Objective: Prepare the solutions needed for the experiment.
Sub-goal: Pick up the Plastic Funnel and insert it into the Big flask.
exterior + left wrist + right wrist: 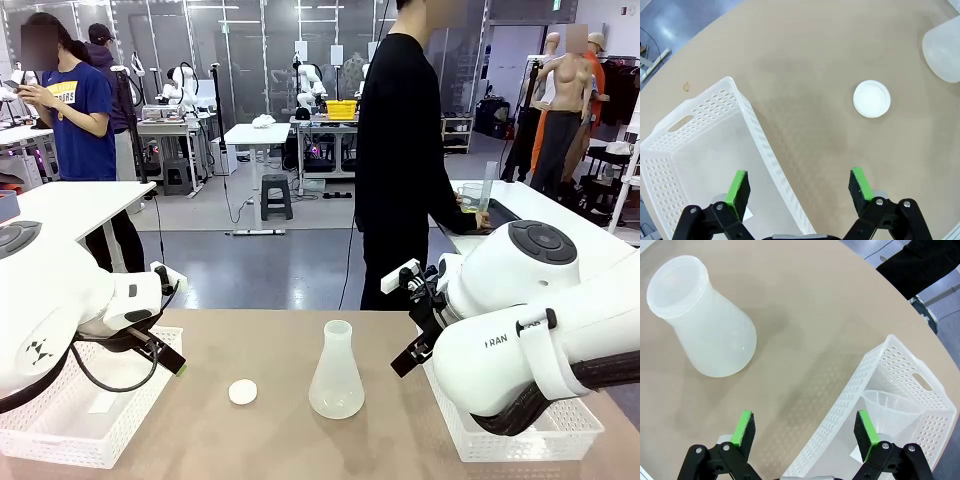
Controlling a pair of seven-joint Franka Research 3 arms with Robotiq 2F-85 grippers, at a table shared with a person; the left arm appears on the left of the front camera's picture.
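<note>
My left tool (799, 186) hangs with fingers apart over the rim of a white basket (700, 150). My right tool (806, 429), also spread, hovers at the edge of the other basket (900, 370), which holds a funnel (890, 407). Farther out on the counter (260, 340) lies a white cap (242, 392), with the flask (336, 372) upright near it. Beyond, a person (400, 150) stands by the solution (470, 197) (pale yellowish, faint) in a clear beaker.

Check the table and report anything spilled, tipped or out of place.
Nothing is spilled or tipped. The flask stands upright and open mid-table. A white round cap lies loose on the table beside it, not touching. That is the only stray item.
</note>
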